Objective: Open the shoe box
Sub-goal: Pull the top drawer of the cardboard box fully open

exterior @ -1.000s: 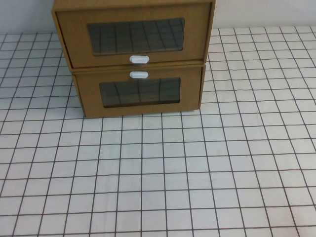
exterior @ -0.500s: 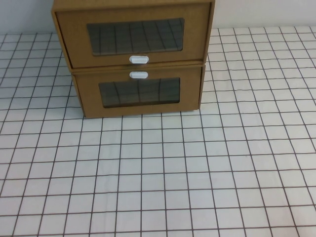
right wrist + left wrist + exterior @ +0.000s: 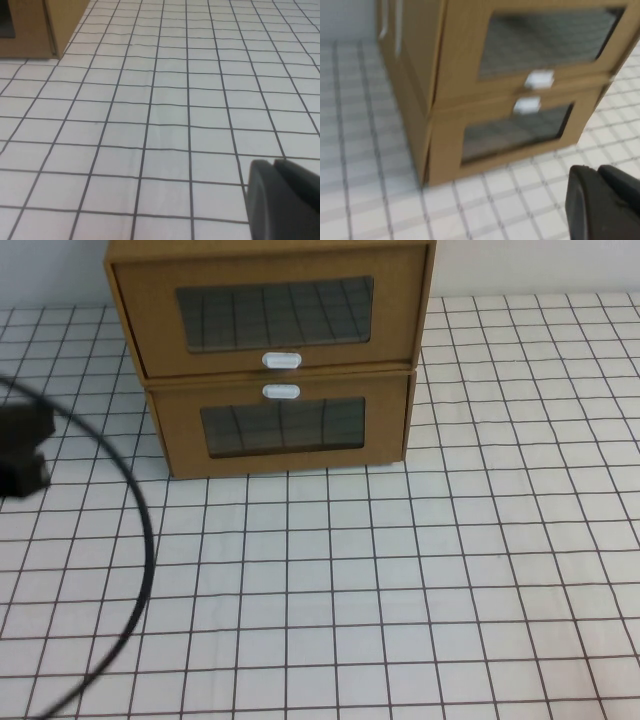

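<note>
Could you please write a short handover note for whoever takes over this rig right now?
Left claw: shut, empty, over the table in front of and left of the boxes, touching nothing.
Right claw: shut, empty, over bare grid cloth off the boxes' front right, outside the high view.
Things: upper box stacked on lower box at the table's back; upper handle and lower handle sit close together on the fronts.
Done: nothing; both fronts are closed.
Left: open a claw, take a handle, pull that front open. Which box is meant I cannot tell.
</note>
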Robot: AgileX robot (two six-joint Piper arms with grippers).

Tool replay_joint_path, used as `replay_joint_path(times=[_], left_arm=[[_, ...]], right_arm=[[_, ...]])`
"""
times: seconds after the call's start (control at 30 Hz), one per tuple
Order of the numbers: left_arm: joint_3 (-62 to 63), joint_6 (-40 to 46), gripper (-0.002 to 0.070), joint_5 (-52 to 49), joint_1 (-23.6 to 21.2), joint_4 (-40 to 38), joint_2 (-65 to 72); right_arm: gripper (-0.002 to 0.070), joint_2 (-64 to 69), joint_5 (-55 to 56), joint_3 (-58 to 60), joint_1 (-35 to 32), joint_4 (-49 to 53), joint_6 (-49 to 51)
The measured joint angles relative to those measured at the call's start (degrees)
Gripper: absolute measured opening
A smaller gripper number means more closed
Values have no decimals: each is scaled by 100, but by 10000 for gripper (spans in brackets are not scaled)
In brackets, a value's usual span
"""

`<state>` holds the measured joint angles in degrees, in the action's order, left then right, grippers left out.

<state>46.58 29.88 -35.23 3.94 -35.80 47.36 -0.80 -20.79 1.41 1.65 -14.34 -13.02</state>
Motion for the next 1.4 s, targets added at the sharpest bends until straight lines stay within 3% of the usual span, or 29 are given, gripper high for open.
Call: replay_joint_path(times=[0.13, 0.3, 0.47, 0.8, 1.4], left_arm=[[1423, 938, -2, -310, 55, -635, 1283], [3361, 1282, -2, -495, 534, -654, 2878], [5477, 1150, -3, -1038, 845, -553, 4429], [9079, 240, -2, -2365, 865, -192, 7178], [9560, -21, -3, -2497, 865, 307, 7807]], right_arm=[[-14, 0, 0, 0, 0, 0, 0], [-13, 0, 0, 0, 0, 0, 0], [-13, 0, 0, 0, 0, 0, 0], [-14, 0, 0, 0, 0, 0, 0], [-13, 0, 285, 14, 0, -162, 0]])
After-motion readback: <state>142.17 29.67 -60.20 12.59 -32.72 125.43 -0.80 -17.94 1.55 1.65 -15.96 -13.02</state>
